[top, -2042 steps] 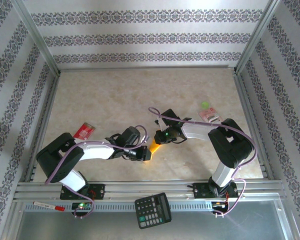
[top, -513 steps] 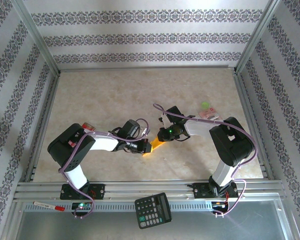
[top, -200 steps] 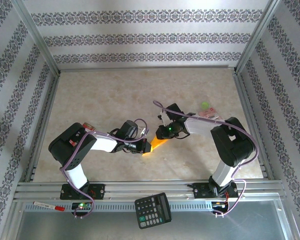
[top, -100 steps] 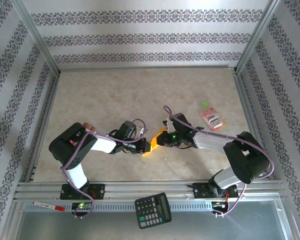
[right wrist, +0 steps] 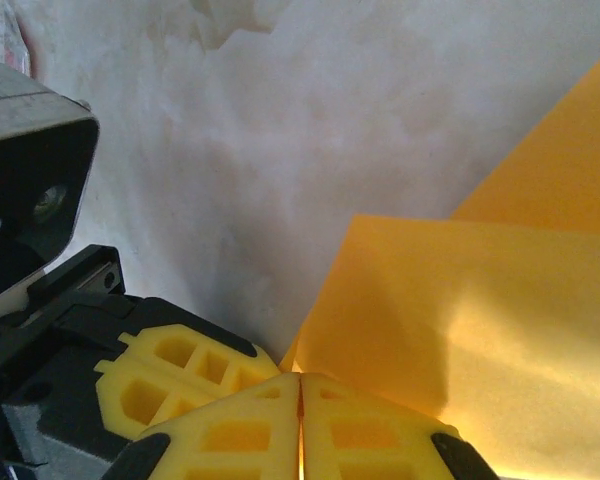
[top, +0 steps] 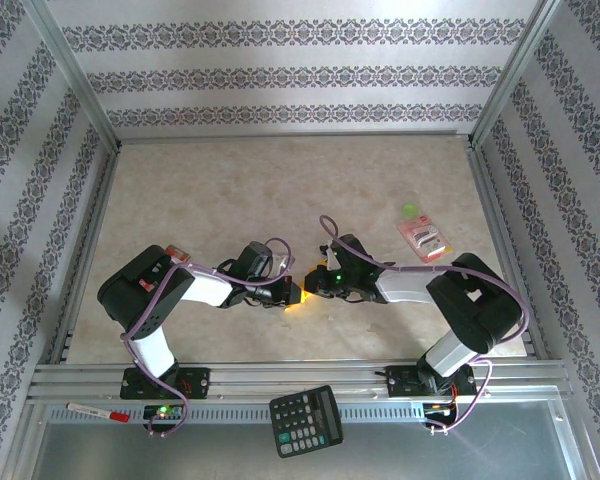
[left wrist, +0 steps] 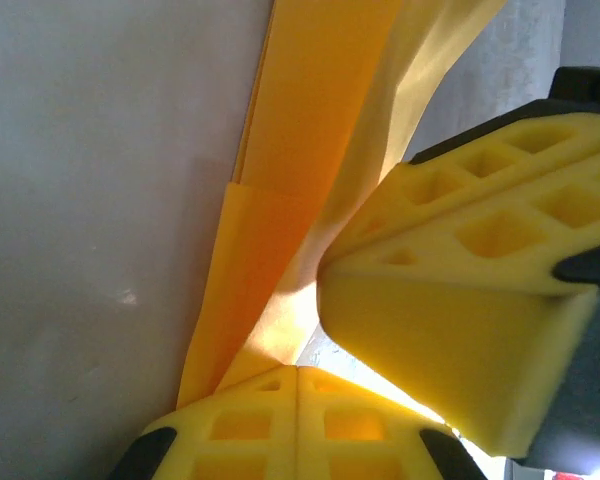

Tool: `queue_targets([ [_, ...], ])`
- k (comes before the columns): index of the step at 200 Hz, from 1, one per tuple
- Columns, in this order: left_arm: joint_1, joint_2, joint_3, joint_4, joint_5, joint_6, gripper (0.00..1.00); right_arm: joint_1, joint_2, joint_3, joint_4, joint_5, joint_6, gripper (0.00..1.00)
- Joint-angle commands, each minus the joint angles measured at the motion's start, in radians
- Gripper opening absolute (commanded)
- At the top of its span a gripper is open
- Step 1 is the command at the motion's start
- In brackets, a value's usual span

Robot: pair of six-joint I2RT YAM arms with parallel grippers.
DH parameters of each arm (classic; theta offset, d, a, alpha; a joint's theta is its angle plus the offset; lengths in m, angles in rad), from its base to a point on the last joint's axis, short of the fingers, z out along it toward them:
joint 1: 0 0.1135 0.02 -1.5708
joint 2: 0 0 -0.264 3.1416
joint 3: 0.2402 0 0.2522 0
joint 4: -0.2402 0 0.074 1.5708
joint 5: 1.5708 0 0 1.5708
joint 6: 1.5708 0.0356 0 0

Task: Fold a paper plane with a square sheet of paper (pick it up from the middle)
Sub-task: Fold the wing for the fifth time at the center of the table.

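The square sheet of paper (top: 302, 299) is a folded orange-yellow strip, held just off the table near its front middle. My left gripper (top: 291, 293) reaches in from the left and my right gripper (top: 314, 286) from the right; their tips nearly touch. In the left wrist view my left gripper (left wrist: 298, 372) is shut with the folded paper (left wrist: 295, 140) running out of its seam, and a right finger (left wrist: 460, 300) crowds in beside it. In the right wrist view my right gripper (right wrist: 300, 388) is shut on the paper's (right wrist: 460, 300) near edge, beside a left finger (right wrist: 170, 370).
A pink packet (top: 423, 237) and a small green item (top: 410, 210) lie at the back right. A red packet (top: 172, 256) peeks from behind my left arm. A black calculator (top: 307, 420) and a red pen (top: 98, 412) rest by the front rail.
My right gripper has come forward and left along the paper to meet my left gripper and has closed on the sheet. My left gripper has stayed shut, almost in place.
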Motion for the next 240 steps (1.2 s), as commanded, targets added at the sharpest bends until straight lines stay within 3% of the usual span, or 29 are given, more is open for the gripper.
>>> queue_targets([
  [1, 0.005, 0.043, -0.034, -0.165, -0.055, 0.016, 0.0, 0.011, 0.03, -0.016, 0.05, 0.02, 0.015, 0.09],
  [145, 0.005, 0.062, -0.046, -0.184, -0.06, 0.035, 0.0, -0.161, 0.122, -0.018, 0.014, -0.038, -0.092, 0.08],
  [240, 0.005, 0.051, -0.05, -0.197, -0.064, 0.04, 0.0, -0.365, 0.125, -0.019, -0.076, 0.014, -0.077, 0.08],
])
